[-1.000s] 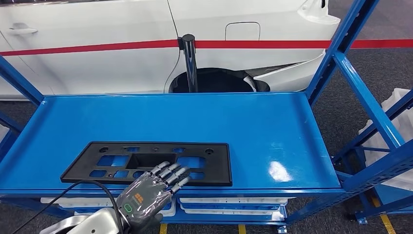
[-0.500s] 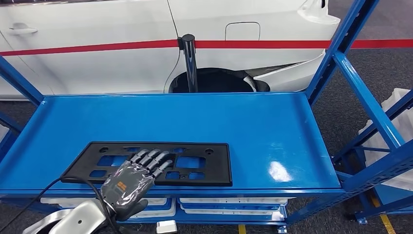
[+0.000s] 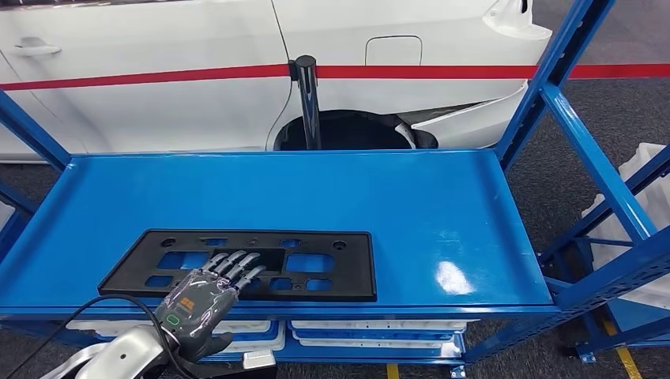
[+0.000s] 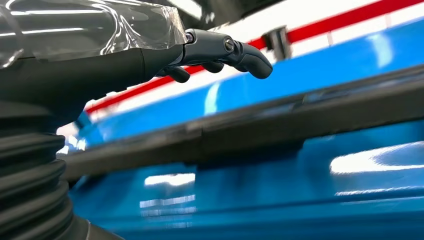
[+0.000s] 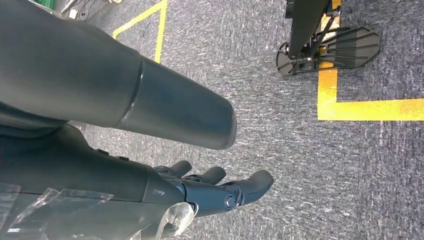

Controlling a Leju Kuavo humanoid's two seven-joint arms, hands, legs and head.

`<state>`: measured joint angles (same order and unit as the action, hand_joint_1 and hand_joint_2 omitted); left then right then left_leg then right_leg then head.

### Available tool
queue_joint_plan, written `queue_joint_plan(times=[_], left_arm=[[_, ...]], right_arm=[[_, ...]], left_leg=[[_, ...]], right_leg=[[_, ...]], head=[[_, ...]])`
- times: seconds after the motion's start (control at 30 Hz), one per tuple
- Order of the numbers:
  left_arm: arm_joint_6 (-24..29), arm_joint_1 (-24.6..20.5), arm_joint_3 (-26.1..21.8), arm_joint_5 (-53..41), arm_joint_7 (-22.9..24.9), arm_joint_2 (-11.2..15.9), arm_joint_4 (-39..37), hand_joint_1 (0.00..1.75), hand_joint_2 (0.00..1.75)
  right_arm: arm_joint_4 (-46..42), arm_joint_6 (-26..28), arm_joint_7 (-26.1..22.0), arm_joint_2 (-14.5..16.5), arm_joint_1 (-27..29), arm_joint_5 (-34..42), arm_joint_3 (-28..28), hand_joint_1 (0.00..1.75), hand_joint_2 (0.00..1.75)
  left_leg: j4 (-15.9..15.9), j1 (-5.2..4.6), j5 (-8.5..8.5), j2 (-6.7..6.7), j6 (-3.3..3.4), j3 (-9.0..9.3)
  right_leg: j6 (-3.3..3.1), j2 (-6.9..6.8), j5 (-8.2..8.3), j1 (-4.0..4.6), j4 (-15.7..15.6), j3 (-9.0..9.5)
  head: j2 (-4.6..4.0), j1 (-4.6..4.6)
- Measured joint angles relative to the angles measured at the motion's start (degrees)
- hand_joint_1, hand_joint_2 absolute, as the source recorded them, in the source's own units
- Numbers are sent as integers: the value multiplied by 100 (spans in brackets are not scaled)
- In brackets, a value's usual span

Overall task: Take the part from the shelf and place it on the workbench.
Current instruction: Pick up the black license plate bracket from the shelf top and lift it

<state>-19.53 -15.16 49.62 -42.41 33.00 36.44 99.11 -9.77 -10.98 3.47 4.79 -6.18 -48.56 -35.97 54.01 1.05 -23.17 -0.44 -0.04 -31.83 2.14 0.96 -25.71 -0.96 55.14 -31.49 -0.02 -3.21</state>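
Left hand [image 3: 197, 298] covers the near edge of the black part [image 3: 316, 264]; contact can't be told. In the left wrist view the part [image 4: 280, 125] and shelf [image 4: 300, 185] are blurred. The left thumb is visible. Lower-shelf trays [image 3: 371, 335] are mostly hidden.

Silver arm [image 3: 118, 355] at lower left, trailing a black cable [image 3: 79, 320]. Left hand [image 3: 197, 300] grey under clear film, orange marking, green ring. Right hand [image 5: 200, 192] dark, with a round screw.
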Motion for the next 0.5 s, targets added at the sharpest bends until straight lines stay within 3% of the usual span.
queue_joint_plan(times=[0.5], left_arm=[[2128,573,-594,-380,-318,50,-1210,0,175]], right_arm=[[0,0,-31,0,-2,-80,1,0,0]], left_leg=[[-1,0,0,0,0,0]], right_leg=[[-2,0,-2,0,0,0]], head=[[0,0]])
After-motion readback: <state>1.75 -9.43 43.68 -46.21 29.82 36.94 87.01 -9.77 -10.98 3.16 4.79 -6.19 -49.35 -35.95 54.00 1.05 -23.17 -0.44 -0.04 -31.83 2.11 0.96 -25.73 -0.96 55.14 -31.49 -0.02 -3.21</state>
